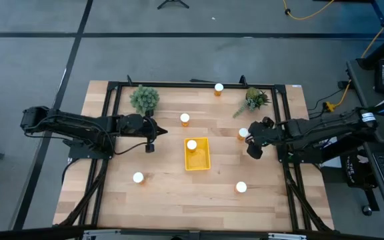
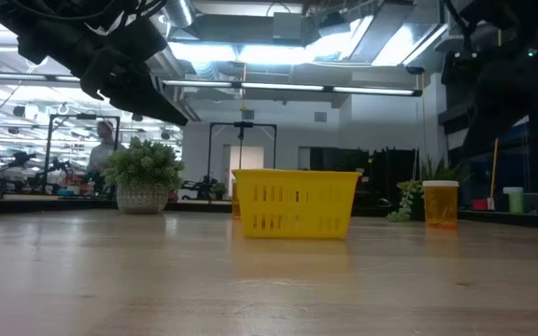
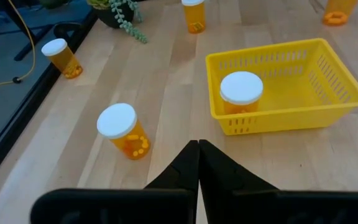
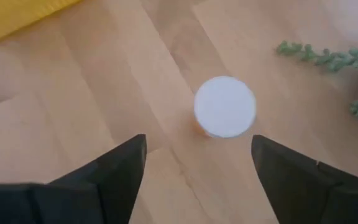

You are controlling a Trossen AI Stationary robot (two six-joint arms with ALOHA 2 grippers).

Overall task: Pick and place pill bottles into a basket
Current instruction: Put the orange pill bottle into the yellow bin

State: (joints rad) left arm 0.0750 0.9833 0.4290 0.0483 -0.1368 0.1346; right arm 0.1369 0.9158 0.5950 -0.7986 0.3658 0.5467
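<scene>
Right gripper hangs wide open and empty directly above an upright pill bottle standing on the table right of the basket, near a trailing plant; one bottle already sits in the basket, the other four are scattered well apart. Left gripper is pinched closed on nothing, left of the basket. Bottle looks light, rigid, smooth plastic, likely slippery and easy to tip, so best pinch the orange body just under the white cap, fingers on opposite sides.

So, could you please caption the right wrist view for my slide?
Right pincer, open, poised above a white-capped pill bottle standing on the wooden table.
</scene>
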